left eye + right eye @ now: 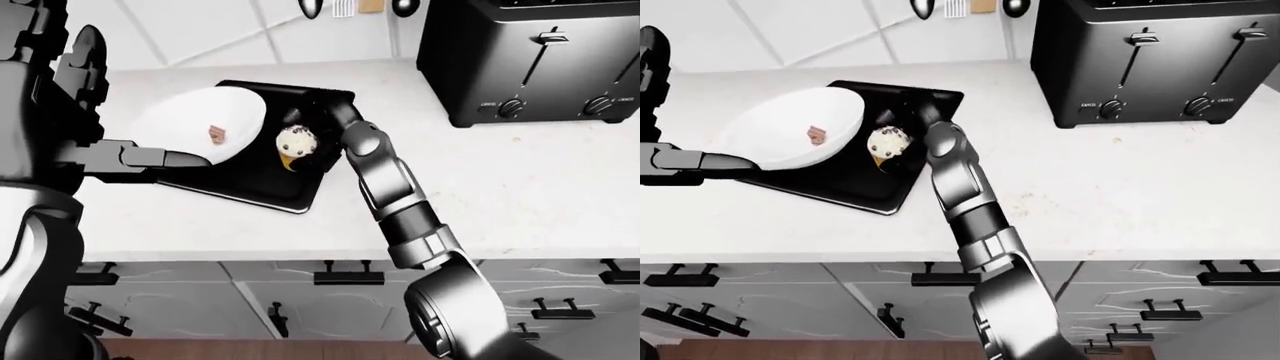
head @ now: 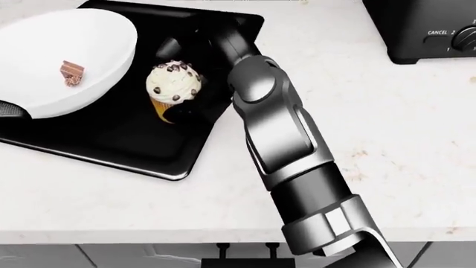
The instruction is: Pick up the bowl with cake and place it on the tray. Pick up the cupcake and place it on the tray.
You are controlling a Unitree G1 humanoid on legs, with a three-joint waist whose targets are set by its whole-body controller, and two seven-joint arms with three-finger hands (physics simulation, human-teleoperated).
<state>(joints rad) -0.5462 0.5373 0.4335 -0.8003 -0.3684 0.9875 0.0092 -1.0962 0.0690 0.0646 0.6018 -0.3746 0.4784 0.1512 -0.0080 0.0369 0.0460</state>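
On the pale worktop [image 2: 386, 156] the black tray [image 2: 111, 145] is lying toward the left of the head view, and the right hand [image 2: 186, 84] is reaching over it from the right; its dark fingers [image 2: 165, 46] are wrapping round the cupcake [image 2: 173, 86], one showing above the frosting and another below the wrapper, so the grip is looking closed on it; the cupcake is sitting over the tray's right half, tilting a little, though whether its base is touching the tray I cannot tell. Just left of it the white bowl [image 2: 52, 67] is resting on the tray's left part with the small brown piece of cake [image 2: 73, 72] inside; the bowl is spilling past the tray's left edge. In the left-eye view the left hand [image 1: 135, 156] is stretching in from the left, its tip meeting the bowl's rim; how far those fingers are spread I cannot tell. At the top right the black toaster [image 1: 530, 60] is standing well apart from the tray; cabinet drawers [image 1: 300, 300] are showing below the worktop's edge.
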